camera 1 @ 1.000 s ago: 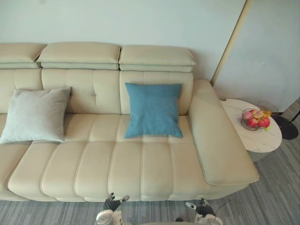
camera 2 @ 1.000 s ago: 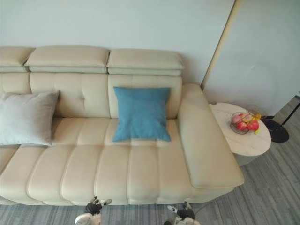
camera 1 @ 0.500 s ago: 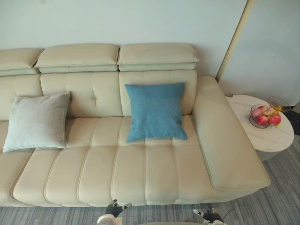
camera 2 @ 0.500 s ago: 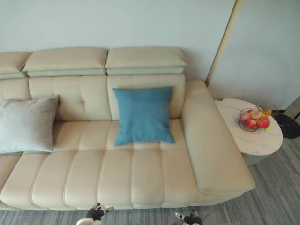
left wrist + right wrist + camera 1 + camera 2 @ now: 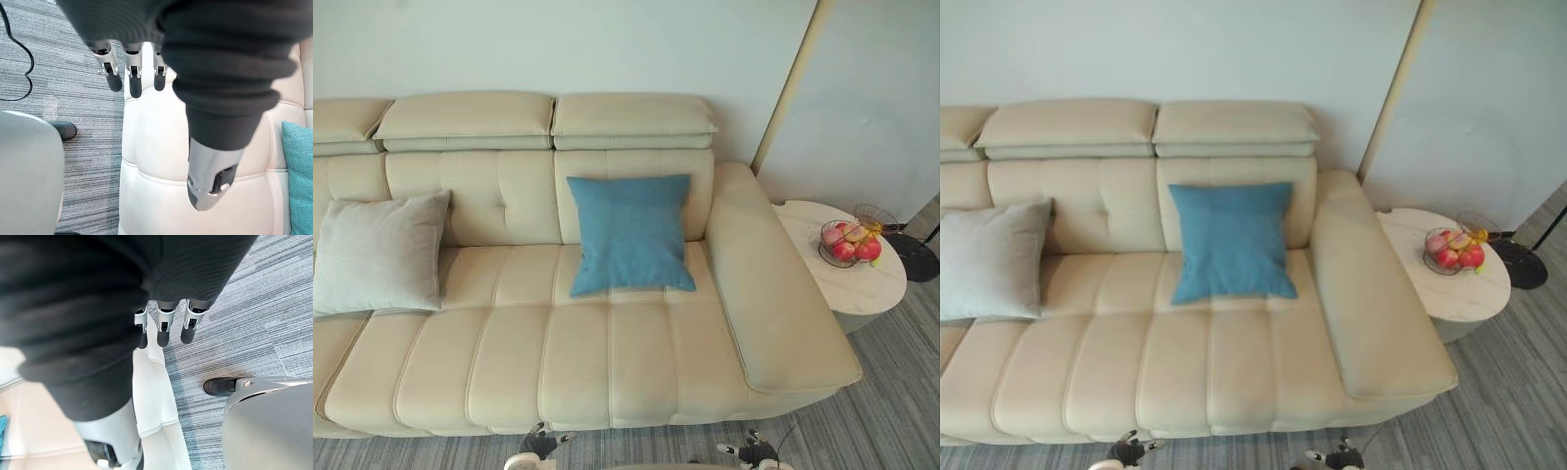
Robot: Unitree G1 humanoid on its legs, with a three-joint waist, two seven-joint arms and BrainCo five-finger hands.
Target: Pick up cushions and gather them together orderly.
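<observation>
We've gathered nothing: blue cushion (image 5: 630, 233), grey cushion (image 5: 380, 253) well apart on sofa (image 5: 607, 362); left robot hand (image 5: 133, 82), right robot hand (image 5: 164, 331) loose, empty.

Cream sofa (image 5: 578, 343), blue cushion (image 5: 629, 233) leaning mid-seat, grey cushion (image 5: 380, 252) well apart

I'm looking into a home living room: a long cream leather sofa (image 5: 578, 343) stands against a plain pale wall (image 5: 558, 44), with a blue cushion (image 5: 629, 233) and a grey cushion (image 5: 380, 253) leaning on its backrest. Just beside its armrest, a small round side table (image 5: 867, 291) carries a bowl of fruit (image 5: 849, 243), on striped grey carpet (image 5: 891, 416).
</observation>
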